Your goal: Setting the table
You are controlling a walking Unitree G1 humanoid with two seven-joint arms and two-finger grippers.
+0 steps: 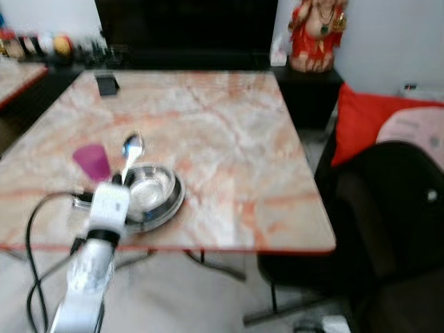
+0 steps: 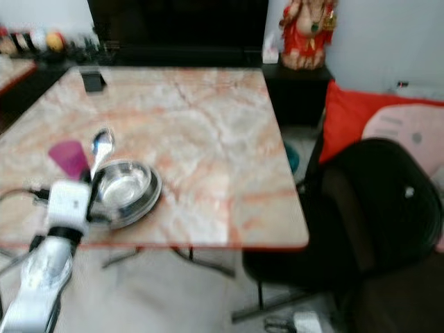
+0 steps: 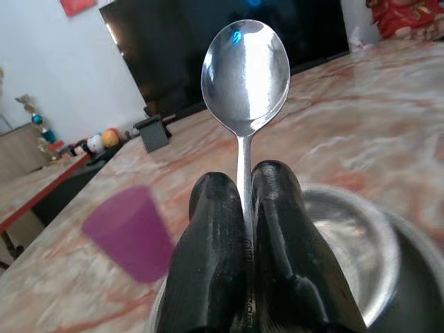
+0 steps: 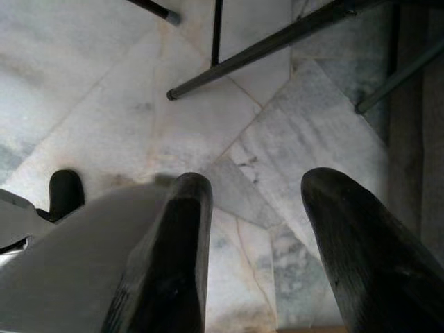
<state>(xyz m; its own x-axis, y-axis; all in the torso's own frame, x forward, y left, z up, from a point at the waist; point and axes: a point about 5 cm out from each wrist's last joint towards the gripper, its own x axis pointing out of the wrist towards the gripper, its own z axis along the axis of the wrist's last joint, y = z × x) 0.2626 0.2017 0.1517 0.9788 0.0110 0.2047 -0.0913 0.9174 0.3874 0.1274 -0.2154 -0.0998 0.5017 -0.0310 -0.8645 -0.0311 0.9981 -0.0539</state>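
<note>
Currently I have the left gripper [image 3: 243, 201] clamped on the handle of a spoon [image 3: 245, 75]; both black fingers [image 3: 208, 250] press flat against the stem, and the bowl of the spoon stands up past the fingertips, tilted away over the table. From the head camera the gripper sits over the middle of the near side of the marble table [image 1: 229, 139], the silver forearm rising to it from below the table edge. Directly under and just to the right of the gripper is a steel bowl [image 1: 149, 189] resting in a steel plate [image 1: 170, 205], near the front edge. Just to the left of the spoon stands a purple cup [image 1: 91, 161], upright, close to the bowl but apart from it. Far beyond the gripper, at the back left corner, a small dark box [image 1: 106, 84]. The right gripper [image 4: 250, 229] hangs low, fingers spread apart and holding nothing, pale marble floor [image 4: 104, 104] and dark chair legs [image 4: 277, 38] beneath it.
</note>
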